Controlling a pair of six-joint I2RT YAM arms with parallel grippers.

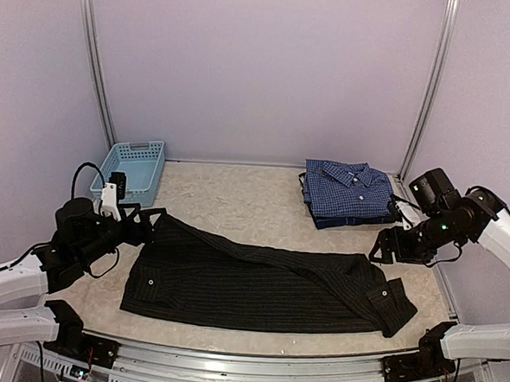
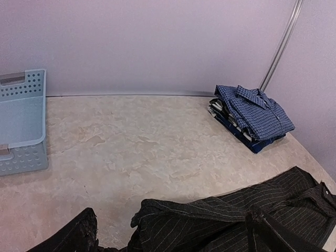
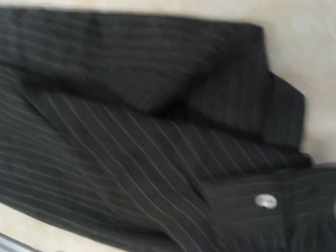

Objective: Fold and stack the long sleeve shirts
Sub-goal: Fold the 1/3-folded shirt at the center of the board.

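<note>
Firstly, basket: upper left, off the folding area
left gripper: fingers apart at left edge of black shirt
black shirt: spread lower centre, sleeve across, mid-fold
blue shirt: folded upper right, topping the stack
right gripper: over black shirt's right end; fingers apart

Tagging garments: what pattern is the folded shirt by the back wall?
Folded shirt: blue-navy small check. Shows best in the left wrist view.

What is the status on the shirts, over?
Left gripper open at black shirt. Right gripper over it, jaws open. Blue shirt folded, far right. Nothing blocking.
</note>
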